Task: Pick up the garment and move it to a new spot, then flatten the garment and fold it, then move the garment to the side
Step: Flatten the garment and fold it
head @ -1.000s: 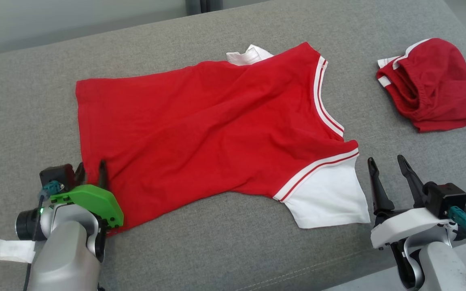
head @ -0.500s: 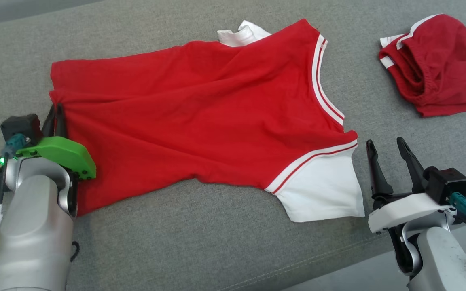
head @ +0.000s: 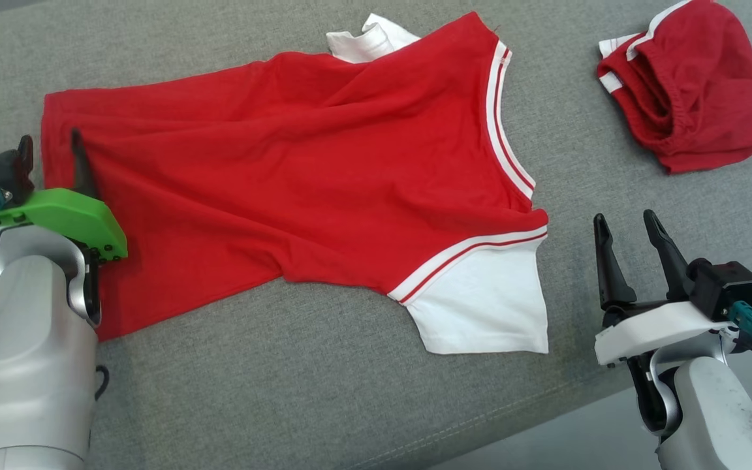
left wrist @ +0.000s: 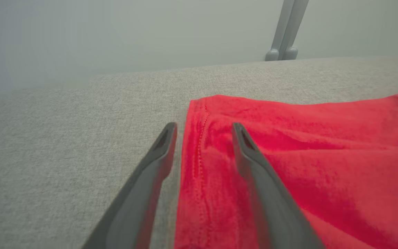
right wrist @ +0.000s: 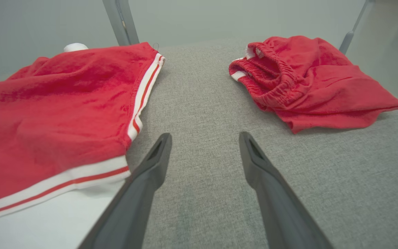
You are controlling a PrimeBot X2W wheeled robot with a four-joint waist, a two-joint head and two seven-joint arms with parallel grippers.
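The garment point(head: 297, 176) is a red T-shirt with white sleeves and striped trim, spread out with wrinkles on a grey cushion point(head: 284, 391). My left gripper point(head: 49, 145) is open at the shirt's left hem. In the left wrist view, the left gripper point(left wrist: 204, 128) straddles the hem edge of the garment point(left wrist: 306, 145), one finger over grey fabric and one over red cloth, gripping nothing. My right gripper point(head: 629, 230) is open and empty, just right of the white sleeve point(head: 480, 313). The right wrist view puts the right gripper point(right wrist: 204, 138) over bare cushion beside the garment point(right wrist: 47, 114).
Crumpled red shorts point(head: 689, 85) with white trim lie at the far right, also seen as the shorts point(right wrist: 309, 83) ahead of my right gripper. The cushion's front edge point(head: 546, 418) runs diagonally at the lower right.
The left gripper shut on the hem's left edge, drew it leftward, and now stands open. The head camera shifted, sliding the whole picture mainly up. The right gripper stayed open.
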